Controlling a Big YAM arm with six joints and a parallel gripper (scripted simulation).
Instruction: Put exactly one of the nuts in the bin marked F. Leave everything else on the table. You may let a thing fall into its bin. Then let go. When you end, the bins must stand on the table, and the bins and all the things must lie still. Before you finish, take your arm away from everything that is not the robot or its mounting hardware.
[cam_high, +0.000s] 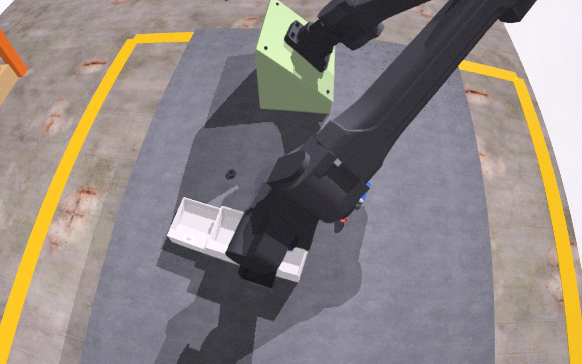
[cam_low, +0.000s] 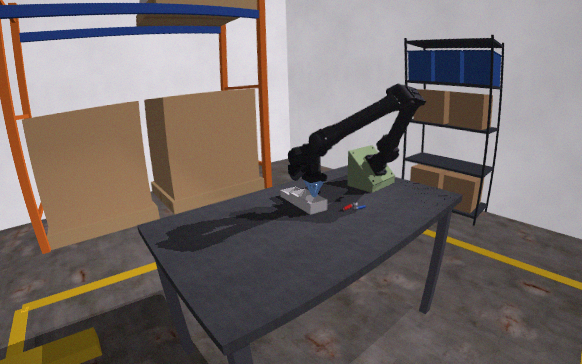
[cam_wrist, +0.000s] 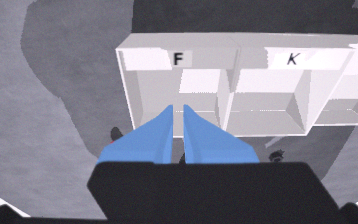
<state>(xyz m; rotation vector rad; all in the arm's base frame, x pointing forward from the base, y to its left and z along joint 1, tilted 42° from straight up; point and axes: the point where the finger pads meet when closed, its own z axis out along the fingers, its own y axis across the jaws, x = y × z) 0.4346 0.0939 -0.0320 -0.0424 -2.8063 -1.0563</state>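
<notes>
One hex nut (cam_high: 230, 173) (cam_wrist: 276, 156) is seen on the table, outside the bins and well apart from bin F (cam_high: 288, 273) (cam_low: 318, 206) (cam_wrist: 145, 59). It is likely small, stiff and not fragile, light but dense if metal, and its flat sides should be gripped low and squarely; a pinch across corners could let it slip or spin.

The gripper (cam_high: 291, 249) (cam_low: 314, 195) (cam_wrist: 178, 111) is over bin F, its fingers nearly together with nothing clamped between them. No nut can be made out in the visible part of that bin; the rest is hidden.

The letters F and K are shown only by the wrist view. The blue fingers are mostly covered from the top, while the red piece (cam_high: 343, 220) (cam_low: 347, 207) and blue piece (cam_high: 366, 192) (cam_low: 362, 207) are shown clearly in the exterior view.
</notes>
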